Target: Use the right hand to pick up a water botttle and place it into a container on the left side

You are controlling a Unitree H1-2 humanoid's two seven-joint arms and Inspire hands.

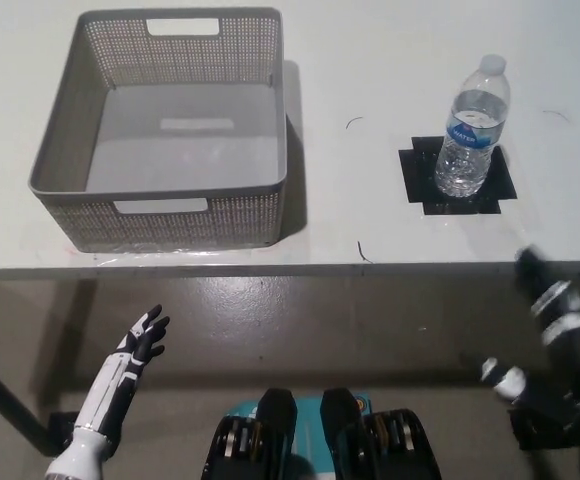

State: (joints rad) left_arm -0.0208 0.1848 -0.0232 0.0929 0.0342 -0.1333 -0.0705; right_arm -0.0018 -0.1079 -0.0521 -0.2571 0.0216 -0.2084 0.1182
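Note:
A clear water bottle [473,125] with a blue label and white cap stands upright on a black tape square [422,188] at the table's right. A grey perforated basket [160,222] with nothing in it sits on the left of the table. My black right hand [547,292] is at the lower right, blurred, just below the table's front edge and apart from the bottle. How that hand is set does not show. My white left hand [140,342] rests low at the lower left, below the table edge, fingers apart and holding nothing.
The white table [370,60] fills the upper half of the view, and its front edge runs across the middle. Grey floor lies below it. A dark table leg [5,405] slants at the far lower left.

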